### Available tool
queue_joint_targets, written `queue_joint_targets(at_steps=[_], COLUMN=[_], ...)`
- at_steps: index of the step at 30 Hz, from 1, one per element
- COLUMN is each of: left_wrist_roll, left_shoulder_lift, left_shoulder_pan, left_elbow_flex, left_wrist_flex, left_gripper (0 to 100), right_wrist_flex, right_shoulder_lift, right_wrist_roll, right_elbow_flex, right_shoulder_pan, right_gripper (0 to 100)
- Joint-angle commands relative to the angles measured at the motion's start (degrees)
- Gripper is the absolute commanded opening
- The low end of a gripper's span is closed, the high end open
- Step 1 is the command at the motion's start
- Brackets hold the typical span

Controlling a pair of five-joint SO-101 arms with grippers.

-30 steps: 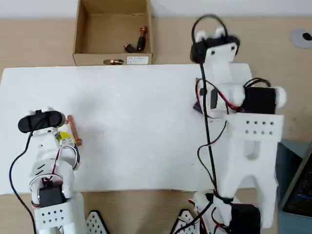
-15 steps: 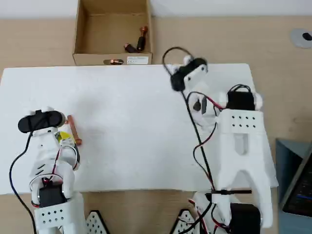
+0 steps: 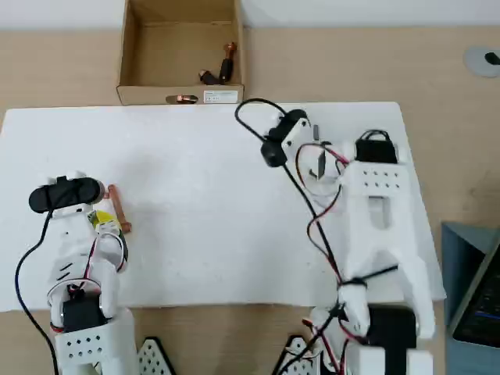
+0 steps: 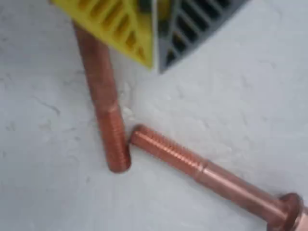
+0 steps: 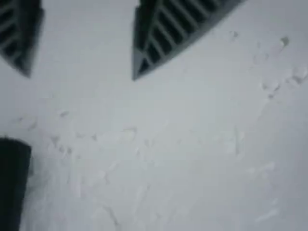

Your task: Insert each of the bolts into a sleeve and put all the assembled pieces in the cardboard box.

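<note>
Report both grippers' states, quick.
Left gripper: closed, holding nothing.
Right gripper: open, empty.

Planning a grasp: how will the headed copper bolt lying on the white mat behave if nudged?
The bolt looks like rigid metal, so bending seems unlikely. Its round shank would probably roll, arcing around the wider head. Its tip meets the other bolt, which may shift.

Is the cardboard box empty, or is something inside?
Not empty: three copper-and-black pieces lie on the floor of the cardboard box.
</note>
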Motion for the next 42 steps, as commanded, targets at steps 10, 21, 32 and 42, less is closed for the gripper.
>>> queue_joint_targets(at_steps=[10, 21, 32, 42], left_wrist_roll=[0.0, 0.0, 0.1, 0.1], left_shoulder_lift=[-0.4, -0.4, -0.4, -0.4], left_shoulder_pan=[-0.3, -0.3, -0.3, -0.3], left_elbow_flex=[0.7, 0.7, 0.7, 0.7], left_wrist_flex=[0.3, 0.3, 0.3, 0.3], left_gripper=[0, 0, 0, 0], right_wrist_flex=[-1.0, -2.6, -6.2, -7.5], right_shoulder_lift=[15.0, 24.7, 30.6, 35.0], right_wrist_roll=[3.8, 3.6, 3.4, 3.3], right_elbow_flex=[-15.7, -20.6, -20.6, -20.6], right_shoulder_pan=[0.1, 0.3, 0.4, 0.4], right_gripper=[17.0, 16.8, 16.8, 7.9])
